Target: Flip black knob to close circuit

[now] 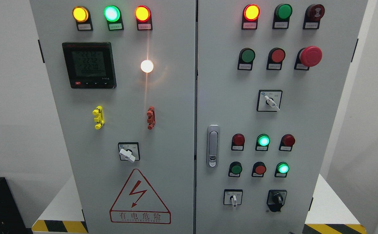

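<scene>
The black knob (277,198) sits on a black plate at the lower right of the grey cabinet's right door (306,123). Its handle points roughly straight up and down. Neither of my hands shows in the head view, and nothing touches the knob.
White selector switches sit left of the knob (233,199), at mid right (271,103) and on the left door (127,154). A red mushroom stop button (310,56) juts out at upper right. A door handle (212,146) stands by the centre seam. Several indicator lamps are lit.
</scene>
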